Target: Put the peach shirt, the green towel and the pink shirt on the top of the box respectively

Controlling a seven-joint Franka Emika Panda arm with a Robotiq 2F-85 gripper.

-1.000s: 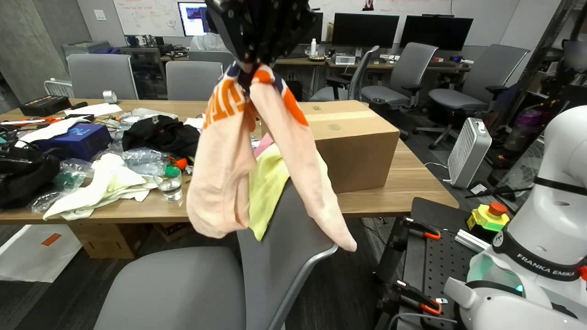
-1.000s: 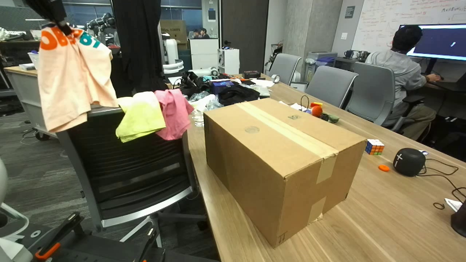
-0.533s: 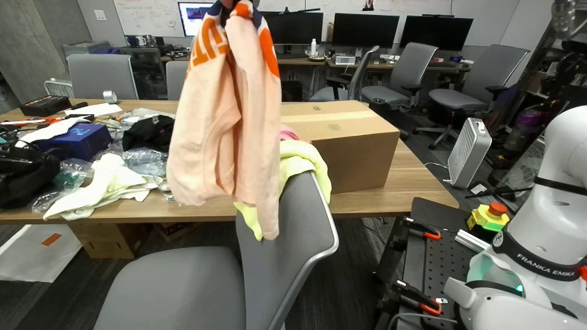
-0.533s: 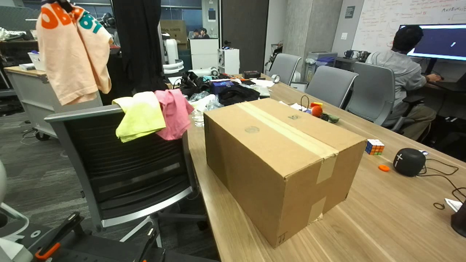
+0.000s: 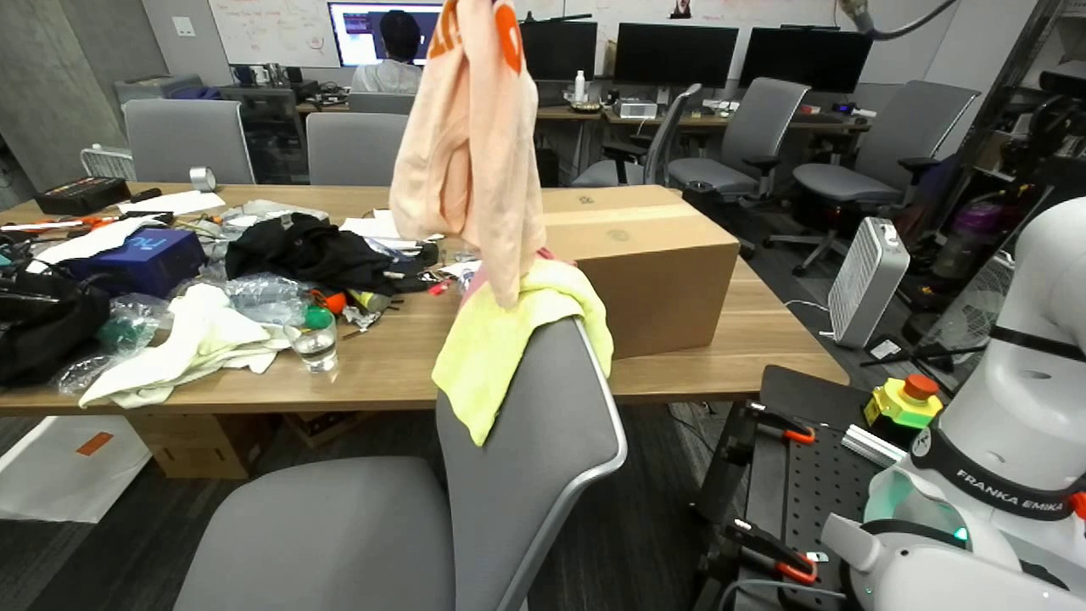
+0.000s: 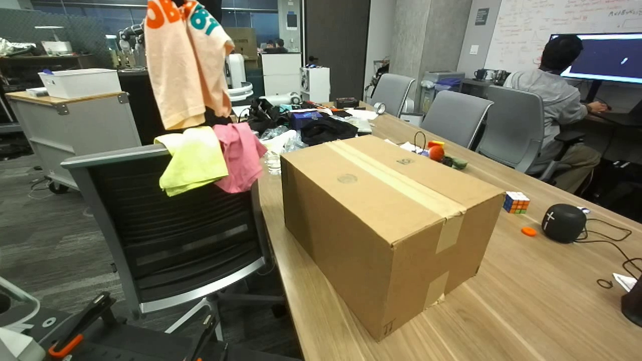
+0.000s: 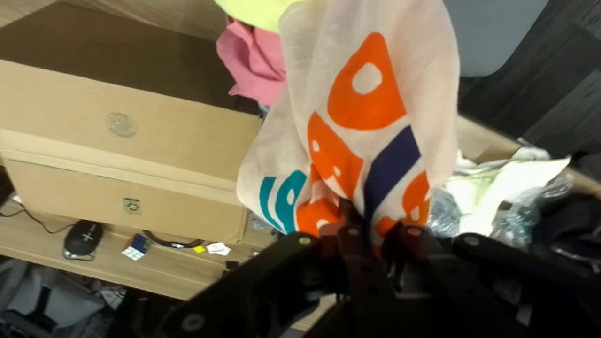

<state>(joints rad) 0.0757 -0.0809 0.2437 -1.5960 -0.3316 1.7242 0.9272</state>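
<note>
The peach shirt (image 5: 475, 144) hangs in the air above the chair back. It shows its printed end at the top in an exterior view (image 6: 183, 75). In the wrist view my gripper (image 7: 368, 223) is shut on that printed end of the peach shirt (image 7: 319, 84); in the exterior views the gripper is above the frame. The green towel (image 6: 193, 160) and the pink shirt (image 6: 239, 158) hang side by side over the chair back. The pink shirt is mostly hidden in an exterior view (image 5: 473, 284). The brown box (image 6: 341, 235) stands closed on the table, beside the chair.
The grey chair (image 5: 551, 424) stands against the table edge. A glass of water (image 5: 316, 346), a pale cloth (image 5: 199, 339) and a black cloth (image 5: 314, 255) lie among table clutter. A cube (image 6: 516, 202) and a black speaker (image 6: 564, 223) are beyond the box.
The peach shirt has risen away from the chair back in my gripper, then moved across towards the green towel and the box side. The towel, pink shirt and box have not moved.
</note>
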